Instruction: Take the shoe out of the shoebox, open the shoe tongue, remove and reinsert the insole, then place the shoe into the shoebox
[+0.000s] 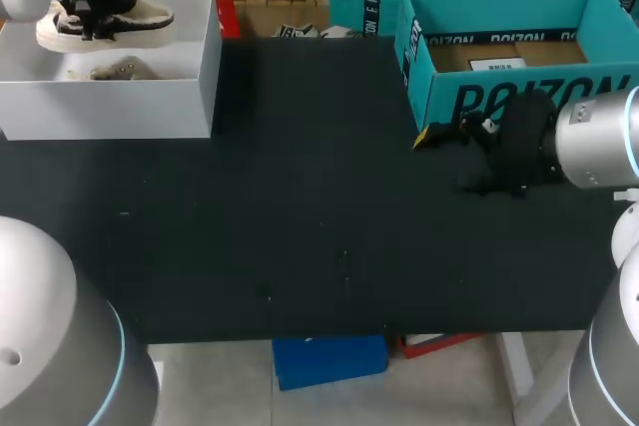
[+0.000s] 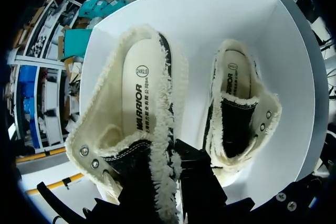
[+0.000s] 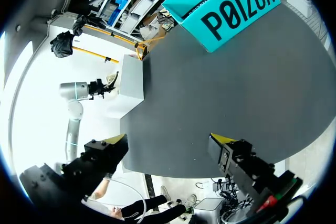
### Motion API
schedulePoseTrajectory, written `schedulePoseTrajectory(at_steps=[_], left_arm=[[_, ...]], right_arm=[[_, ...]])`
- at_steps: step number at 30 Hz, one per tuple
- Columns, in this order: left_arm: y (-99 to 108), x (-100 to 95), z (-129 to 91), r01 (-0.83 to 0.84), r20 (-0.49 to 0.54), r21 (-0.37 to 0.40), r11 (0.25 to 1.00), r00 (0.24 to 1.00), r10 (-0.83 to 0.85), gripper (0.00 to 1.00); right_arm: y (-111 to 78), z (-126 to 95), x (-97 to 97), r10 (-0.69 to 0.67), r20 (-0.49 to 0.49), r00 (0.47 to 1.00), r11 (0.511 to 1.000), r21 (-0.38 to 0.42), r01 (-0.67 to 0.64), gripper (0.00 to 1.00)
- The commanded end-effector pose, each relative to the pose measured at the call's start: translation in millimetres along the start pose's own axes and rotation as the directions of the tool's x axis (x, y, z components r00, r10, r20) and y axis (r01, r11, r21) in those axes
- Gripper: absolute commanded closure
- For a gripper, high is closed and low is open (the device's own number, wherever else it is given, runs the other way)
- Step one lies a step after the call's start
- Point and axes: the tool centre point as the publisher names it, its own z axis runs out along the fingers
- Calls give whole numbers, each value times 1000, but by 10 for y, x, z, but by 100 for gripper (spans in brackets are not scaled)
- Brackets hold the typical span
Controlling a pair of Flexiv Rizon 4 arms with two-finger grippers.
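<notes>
- Shoe [image 1: 140,22] up in the air over the white shoebox [image 1: 110,107], lifted clear of the rim, way out at the far left corner of the tabletop [image 1: 300,207].
- Left tool [image 1: 90,19] clamped down on that shoe from above, gripping around the middle of its length.
- From the left wrist: black fingers [image 2: 202,182] either side of the fleecy collar edge, closed onto it, yellow tips out of sight.
- Same shoe [image 2: 142,103] close up: mouth wide open toward the camera, cream insole [image 2: 137,85] lying flat inside, fleece all round the rim, dark canvas with metal eyelets down by the tool.
- Second shoe [image 1: 120,70] down on the floor of the white shoebox [image 2: 210,14], under the lifted one.
- From the left wrist, that second shoe [image 2: 239,114] just beside the held one, mouth up too, fleece lining and insole on show, apart from the fingers.
- Over on the other side, right arm [image 1: 599,137] in from the right edge, stretched along the front of the teal box [image 1: 609,87].
- Right tool [image 1: 442,162] high over bare tabletop, just off the teal box's near left corner, touching nothing.
- From the right wrist: right tool [image 3: 169,140] spread wide, both yellow tips well apart, only dark tabletop [image 3: 220,82] between them.
- Teal box [image 3: 231,11] ahead of the spread fingers, white shoebox [image 3: 131,82] far across the tabletop with the left arm [image 3: 79,90] reaching over it.
- Teal box open on top, brown cardboard bottom showing inside.
</notes>
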Motion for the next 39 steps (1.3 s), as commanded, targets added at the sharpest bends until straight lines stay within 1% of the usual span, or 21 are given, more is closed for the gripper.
schedulePoseTrajectory(at_steps=[1, 16, 24, 27, 32, 36, 39], left_arm=[[-37, -50, 113, 5, 2, -5, 1000, 1000, -5, 100], [-61, -111, 482, 40, -22, -53, 998, 999, -41, 100], [-107, -106, 586, 30, -31, -69, 997, 999, -32, 100], [-118, -101, 659, 33, -41, -76, 997, 998, -36, 100], [-115, -79, 672, 49, -58, -87, 995, 997, -54, 100], [-136, -7, 685, 19, -82, -91, 996, 996, -26, 100], [-139, 10, 684, 17, -91, -90, 996, 996, -25, 100]], right_arm=[[-4, 22, 15, 1, 4, 1000, 1000, -2, -1, 0], [-4, 22, 15, 1, 4, 1000, 1000, -2, -1, 0], [-4, 22, 15, 1, 4, 1000, 1000, -2, -1, 0], [-4, 22, 15, 1, 4, 1000, 1000, -2, -1, 0], [-4, 22, 15, 1, 4, 1000, 1000, -2, -1, 0], [-4, 22, 15, 1, 4, 1000, 1000, -2, -1, 0], [-4, 22, 15, 1, 4, 1000, 1000, -2, -1, 0]])
